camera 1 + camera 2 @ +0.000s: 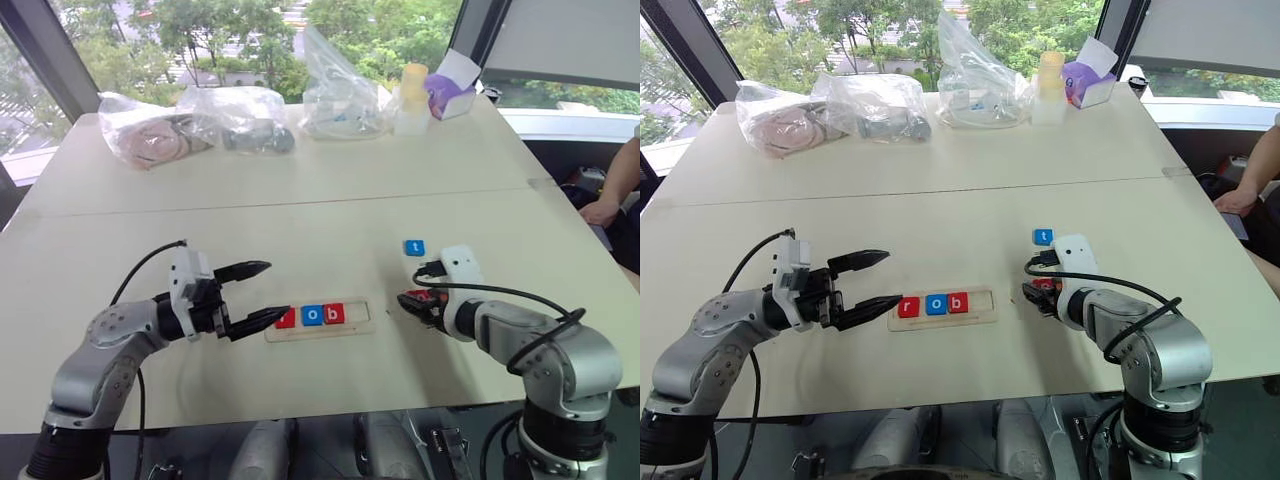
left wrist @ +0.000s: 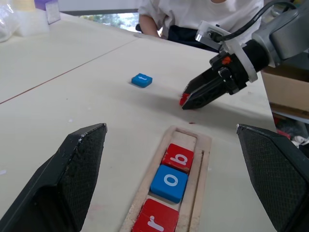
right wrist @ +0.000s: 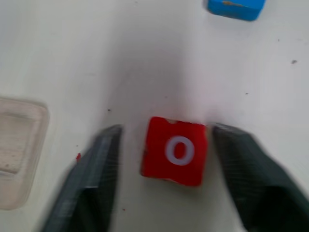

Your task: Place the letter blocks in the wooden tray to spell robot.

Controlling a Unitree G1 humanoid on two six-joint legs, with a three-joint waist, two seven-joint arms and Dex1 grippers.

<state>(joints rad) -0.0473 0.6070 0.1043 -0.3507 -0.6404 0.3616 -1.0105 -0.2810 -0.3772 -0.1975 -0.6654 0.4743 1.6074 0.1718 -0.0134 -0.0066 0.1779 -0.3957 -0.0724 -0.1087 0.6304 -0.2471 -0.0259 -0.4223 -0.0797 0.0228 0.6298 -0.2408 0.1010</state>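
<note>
Red o block (image 3: 175, 151) lies between the down-tilted right gripper's (image 3: 164, 179) spread fingers.

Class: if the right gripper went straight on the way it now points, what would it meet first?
Probably the red o block, lying on the table between the right gripper's open fingers; depth is uncertain.

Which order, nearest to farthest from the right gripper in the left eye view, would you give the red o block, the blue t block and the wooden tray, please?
From the right gripper:
1. Red o block, between its open fingers.
2. Blue t block, just beyond it.
3. Wooden tray, toward the robot's left.
</note>
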